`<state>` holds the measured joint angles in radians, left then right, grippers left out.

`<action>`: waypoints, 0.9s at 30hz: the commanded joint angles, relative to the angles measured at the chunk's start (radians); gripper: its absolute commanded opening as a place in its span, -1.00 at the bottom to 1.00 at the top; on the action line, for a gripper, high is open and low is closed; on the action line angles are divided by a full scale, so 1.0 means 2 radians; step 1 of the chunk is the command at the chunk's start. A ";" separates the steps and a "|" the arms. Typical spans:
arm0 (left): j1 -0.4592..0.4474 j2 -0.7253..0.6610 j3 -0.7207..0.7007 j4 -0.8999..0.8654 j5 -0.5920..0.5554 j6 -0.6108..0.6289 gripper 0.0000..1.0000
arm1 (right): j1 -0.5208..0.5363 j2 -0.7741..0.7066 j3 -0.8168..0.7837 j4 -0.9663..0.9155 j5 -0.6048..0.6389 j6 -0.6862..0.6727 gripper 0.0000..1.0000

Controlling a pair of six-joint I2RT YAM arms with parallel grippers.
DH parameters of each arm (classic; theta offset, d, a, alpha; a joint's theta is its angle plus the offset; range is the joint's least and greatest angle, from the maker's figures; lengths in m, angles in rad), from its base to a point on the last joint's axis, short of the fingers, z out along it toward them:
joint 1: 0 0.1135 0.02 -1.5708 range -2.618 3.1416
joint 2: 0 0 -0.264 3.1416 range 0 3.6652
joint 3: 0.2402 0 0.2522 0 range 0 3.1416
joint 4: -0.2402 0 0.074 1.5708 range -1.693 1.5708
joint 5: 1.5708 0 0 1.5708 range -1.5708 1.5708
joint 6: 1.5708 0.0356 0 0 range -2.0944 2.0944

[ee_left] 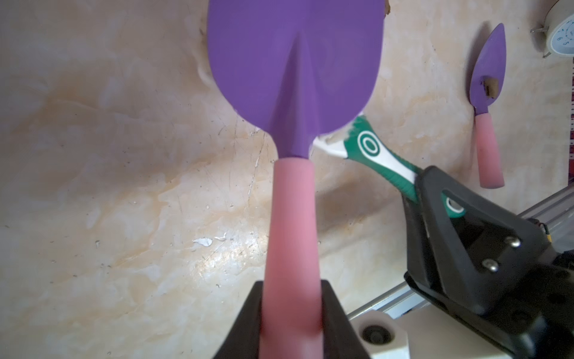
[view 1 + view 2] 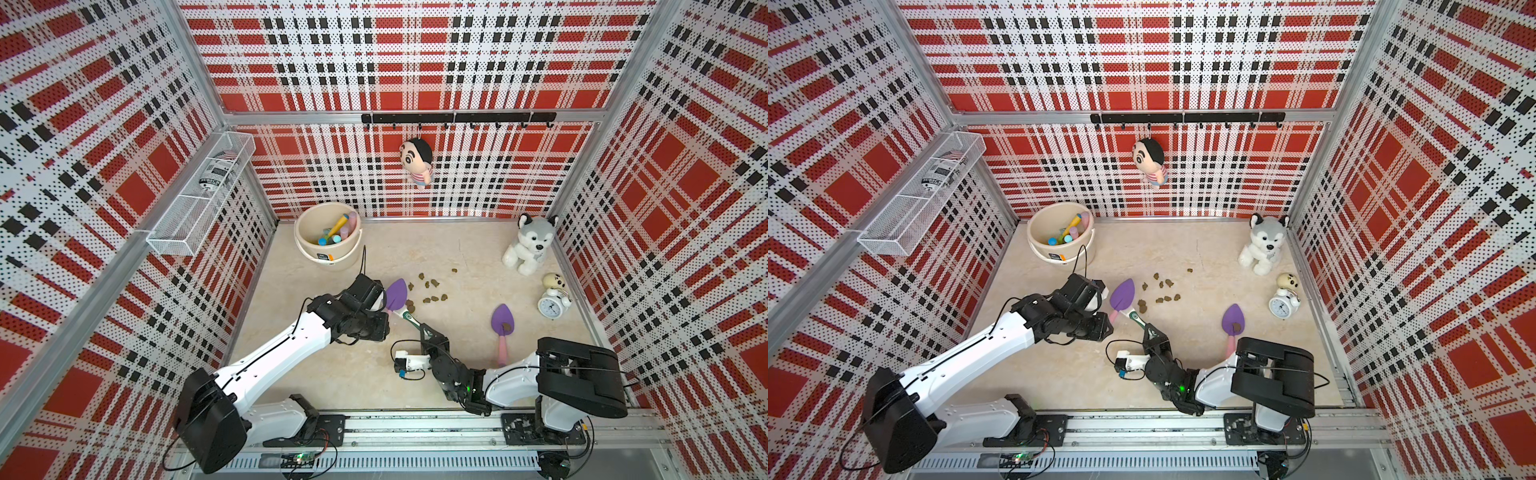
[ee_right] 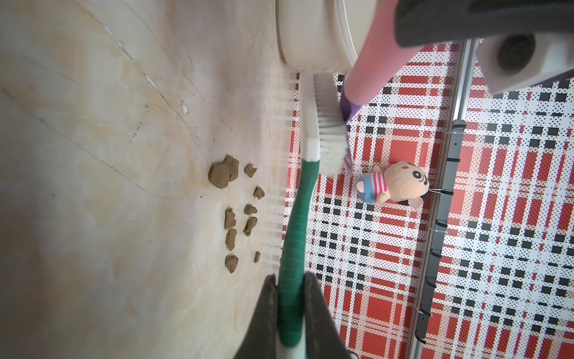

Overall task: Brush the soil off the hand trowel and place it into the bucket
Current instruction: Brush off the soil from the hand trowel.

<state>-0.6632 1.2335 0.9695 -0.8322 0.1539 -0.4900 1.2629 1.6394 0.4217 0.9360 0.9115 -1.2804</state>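
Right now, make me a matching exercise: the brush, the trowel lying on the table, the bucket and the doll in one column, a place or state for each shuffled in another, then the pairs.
Things
1. brush
2. trowel on the table
3. bucket
4. doll

Places or states
A. hangs from the hook rail on the back wall
B. gripped in the right claw
C. holds colourful toy tools
D. carries a soil lump on its blade

Pairs: 1-B, 2-D, 3-C, 4-A

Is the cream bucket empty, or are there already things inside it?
Not empty. In both top views the bucket holds several coloured handles, yellow, pink and blue, leaning inside. What they belong to cannot be told.
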 commanded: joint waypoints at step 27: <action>0.007 0.009 -0.020 0.095 -0.054 0.011 -1.00 | -0.238 -0.272 0.103 -0.407 -0.581 0.741 -1.00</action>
<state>-0.6628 1.2449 0.9306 -0.7025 0.0631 -0.4843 0.8379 1.1351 0.6411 0.0654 0.0734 -0.0345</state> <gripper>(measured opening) 0.281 0.135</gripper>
